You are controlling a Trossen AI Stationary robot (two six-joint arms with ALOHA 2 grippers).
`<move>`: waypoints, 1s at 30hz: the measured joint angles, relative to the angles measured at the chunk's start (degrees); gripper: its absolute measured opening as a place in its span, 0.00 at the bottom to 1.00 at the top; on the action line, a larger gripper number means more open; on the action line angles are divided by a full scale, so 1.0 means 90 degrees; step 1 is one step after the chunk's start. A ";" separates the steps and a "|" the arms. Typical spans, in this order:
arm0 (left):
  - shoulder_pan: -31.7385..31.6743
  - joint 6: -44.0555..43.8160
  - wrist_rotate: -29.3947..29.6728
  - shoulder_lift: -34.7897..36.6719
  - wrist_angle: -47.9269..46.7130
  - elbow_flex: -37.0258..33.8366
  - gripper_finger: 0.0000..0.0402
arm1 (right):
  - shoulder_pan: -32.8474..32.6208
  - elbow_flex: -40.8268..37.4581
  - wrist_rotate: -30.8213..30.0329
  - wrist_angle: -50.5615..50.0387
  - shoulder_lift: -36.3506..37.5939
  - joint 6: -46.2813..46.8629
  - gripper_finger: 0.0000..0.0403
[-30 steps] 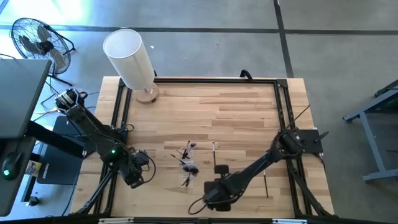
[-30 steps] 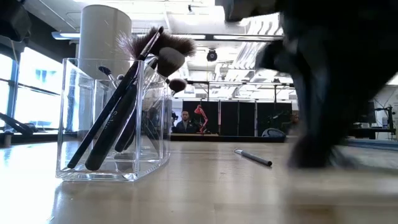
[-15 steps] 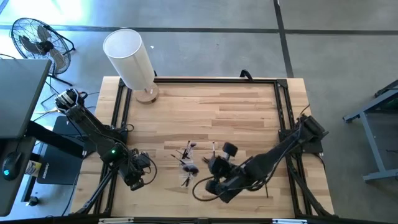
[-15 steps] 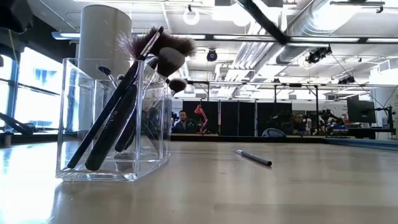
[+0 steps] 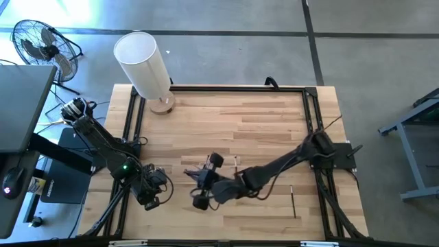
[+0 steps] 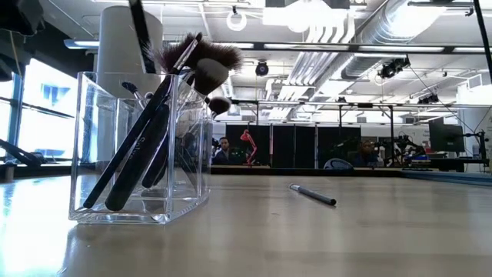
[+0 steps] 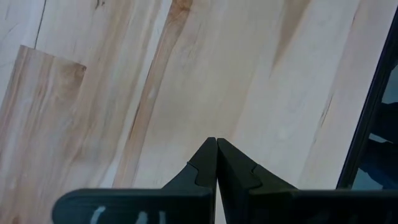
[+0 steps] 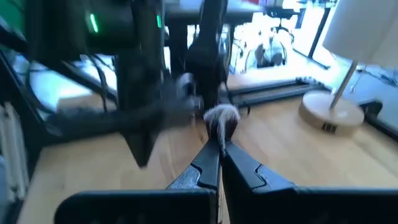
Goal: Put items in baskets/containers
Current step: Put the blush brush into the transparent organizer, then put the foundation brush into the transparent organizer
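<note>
Right wrist view: your right tool (image 8: 219, 146) is pinching a light, stiff, slippery brush (image 8: 221, 119) by its handle above the clear cup (image 6: 138, 146); left tool (image 7: 216, 146) is closed, empty.

High view looks straight down; low view sits tabletop-level near the clear cup (image 6: 138, 150), which both share.

table (image 5: 260, 116): pale wood, planks streaked light tan to honey brown
table frame (image 5: 226, 88): black
arms: dark, near black
clear cup (image 6: 138, 154): see-through, colourless
brushes in cup (image 6: 154, 123): black handles; heads dark brown and pale grey-beige
loose brush (image 6: 313, 195): dark handle, silvery end
big cylinder (image 5: 143, 63): white, on light wooden base
floor (image 5: 357, 55): grey
fan (image 5: 42, 41): black
</note>
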State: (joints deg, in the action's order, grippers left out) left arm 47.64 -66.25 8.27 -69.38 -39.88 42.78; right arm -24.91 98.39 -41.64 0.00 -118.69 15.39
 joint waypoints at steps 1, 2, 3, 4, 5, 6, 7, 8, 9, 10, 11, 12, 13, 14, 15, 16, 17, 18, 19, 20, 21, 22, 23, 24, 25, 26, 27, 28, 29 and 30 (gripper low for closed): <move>0.0001 -0.0012 -0.0006 0.0000 0.0002 0.0000 0.00 | 0.0001 0.0000 -0.0010 -0.0012 -0.0098 0.0077 0.00; 0.0000 -0.0018 -0.0029 -0.0001 0.0004 0.0000 0.00 | 0.0012 0.0000 -0.0010 -0.0020 -0.0170 0.0105 0.00; 0.0000 -0.0020 -0.0040 -0.0002 0.0011 0.0000 0.00 | 0.0017 -0.0002 -0.0027 -0.0073 -0.0229 0.0120 0.00; 0.0000 -0.0020 -0.0044 0.0000 0.0019 0.0000 0.00 | 0.0015 -0.0002 -0.0057 -0.0111 -0.0271 0.0183 0.00; 0.0002 -0.0020 -0.0047 -0.0002 0.0047 0.0000 0.00 | 0.0015 0.0000 -0.0068 -0.0229 -0.0297 0.0299 0.00; 0.0000 -0.0020 -0.0048 -0.0002 0.0078 0.0000 0.00 | 0.0016 0.0002 -0.0091 -0.0362 -0.0353 0.0430 0.00; 0.0002 -0.0015 -0.0049 -0.0002 0.0106 0.0000 0.00 | 0.0017 0.0005 -0.0081 -0.0516 -0.0392 0.0553 0.00; 0.0000 -0.0015 -0.0049 -0.0002 0.0143 0.0000 0.00 | 0.0019 0.0005 -0.0064 -0.0699 -0.0446 0.0650 0.00; 0.0000 -0.0015 -0.0049 -0.0002 0.0152 0.0000 0.00 | 0.0022 0.0002 -0.0094 -0.0802 -0.0502 0.0760 0.00; 0.0002 -0.0015 -0.0049 0.0000 0.0150 0.0000 0.00 | 0.0024 0.0000 -0.0121 -0.0845 -0.0549 0.0818 0.00; 0.0002 -0.0013 -0.0049 -0.0002 0.0148 0.0000 0.00 | 0.0024 0.0000 -0.0159 -0.0839 -0.0587 0.0846 0.00; 0.0000 -0.0013 -0.0049 -0.0002 0.0146 0.0000 0.00 | 0.0024 0.0000 -0.0158 -0.0851 -0.0593 0.0846 0.00; 0.0001 -0.0013 -0.0044 -0.0002 0.0148 0.0000 0.00 | 0.0022 0.0001 -0.0155 -0.0908 -0.0593 0.0877 0.00; 0.0002 -0.0013 -0.0030 -0.0002 0.0144 0.0000 0.00 | 0.0022 0.0003 -0.0147 -0.1007 -0.0590 0.0951 0.00; 0.0002 -0.0010 -0.0017 -0.0002 0.0145 0.0000 0.00 | 0.0022 0.0002 -0.0140 -0.1120 -0.0589 0.1030 0.00; 0.0002 -0.0010 0.0001 -0.0002 0.0146 0.0000 0.00 | 0.0022 0.0005 -0.0147 -0.1227 -0.0589 0.1063 0.00; 0.0000 -0.0005 0.0013 -0.0002 0.0143 0.0000 0.00 | 0.0022 0.0002 -0.0167 -0.1271 -0.0589 0.1063 0.01; 0.0000 -0.0001 0.0016 -0.0002 0.0146 0.0000 0.00 | 0.0022 0.0002 -0.0171 -0.1286 -0.0587 0.1018 0.02; 0.0000 -0.0001 0.0022 -0.0002 0.0143 0.0000 0.00 | 0.0022 0.0002 -0.0148 -0.1286 -0.0568 0.0979 0.03; 0.0002 -0.0001 0.0022 -0.0001 0.0143 0.0000 0.00 | 0.0022 0.0002 -0.0068 -0.1287 -0.0552 0.0978 0.05; 0.0002 -0.0001 0.0024 -0.0002 0.0143 0.0000 0.00 | 0.0022 0.0005 0.0051 -0.1296 -0.0540 0.0980 0.06; 0.0002 -0.0001 0.0024 -0.0002 0.0143 0.0000 0.00 | 0.0022 0.0006 0.0175 -0.1321 -0.0540 0.0986 0.08; 0.0000 -0.0018 0.0027 -0.0001 0.0143 0.0000 0.00 | 0.0022 0.0005 0.0284 -0.1375 -0.0540 0.1017 0.09; 0.0000 -0.0035 0.0027 -0.0002 0.0143 0.0000 0.00 | 0.0022 0.0005 0.0380 -0.1431 -0.0540 0.1061 0.11; 0.0002 -0.0064 0.0027 -0.0002 0.0143 0.0000 0.00 | 0.0022 0.0005 0.0460 -0.1472 -0.0540 0.1117 0.13; 0.0002 -0.0118 0.0029 -0.0002 0.0143 0.0000 0.00 | 0.0022 0.0005 0.0538 -0.1546 -0.0525 0.1126 0.14; 0.0001 -0.0165 0.0029 -0.0002 0.0140 0.0000 0.00 | 0.0022 0.0005 0.0599 -0.1649 -0.0514 0.1126 0.16; 0.0000 -0.0207 0.0031 -0.0002 0.0142 0.0000 0.00 | 0.0022 0.0005 0.0618 -0.1748 -0.0488 0.1126 0.18; 0.0000 -0.0263 0.0031 -0.0002 0.0146 0.0000 0.00 | 0.0017 0.0003 0.0679 -0.1883 -0.0441 0.1124 0.19; 0.0001 -0.0342 0.0033 -0.0002 0.0144 0.0000 0.00 | 0.0017 0.0002 0.0741 -0.1992 -0.0399 0.1111 0.21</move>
State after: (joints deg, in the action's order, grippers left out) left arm 47.65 -69.33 8.57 -69.41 -38.58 42.78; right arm -24.75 98.41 -34.97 -17.94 -122.28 25.38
